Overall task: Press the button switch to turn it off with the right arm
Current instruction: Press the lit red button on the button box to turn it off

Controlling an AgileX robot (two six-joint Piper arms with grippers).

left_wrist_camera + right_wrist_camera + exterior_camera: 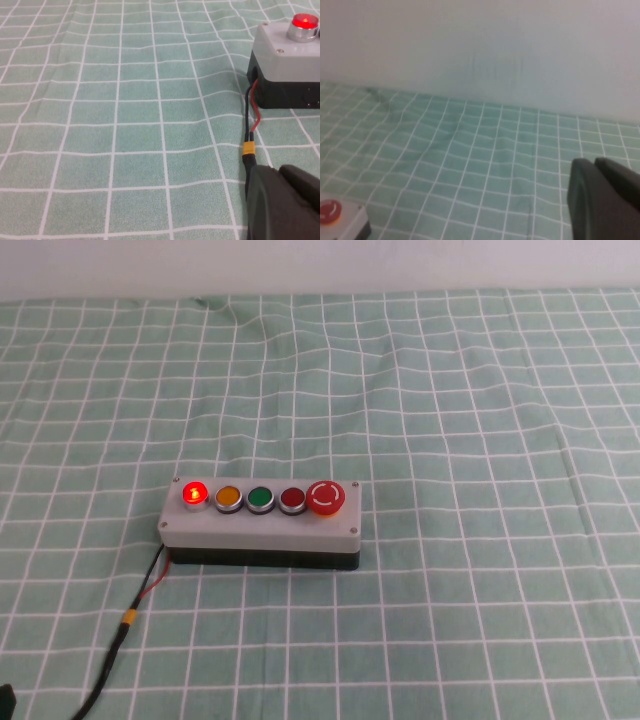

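Button switch (193,493), round and lit red, sat at the left end of a grey plastic control box (262,532) on green checked cloth (480,420), mid-table. Left gripper (278,175), fingers together, rested near the box's red-and-black cable (248,150). Right gripper (594,164), also closed, hung well away; it should descend squarely onto the lit cap, missing the amber button (228,497). No writing was legible; white arrows marked the red mushroom button (326,497).

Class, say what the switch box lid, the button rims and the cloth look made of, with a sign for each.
Lid: probably matt grey plastic; even and dull.
Rims: shiny metal, it seems; silvery glints.
Cloth: woven fabric; it wrinkles.
Left gripper is by the cable; right gripper hangs above the cloth.
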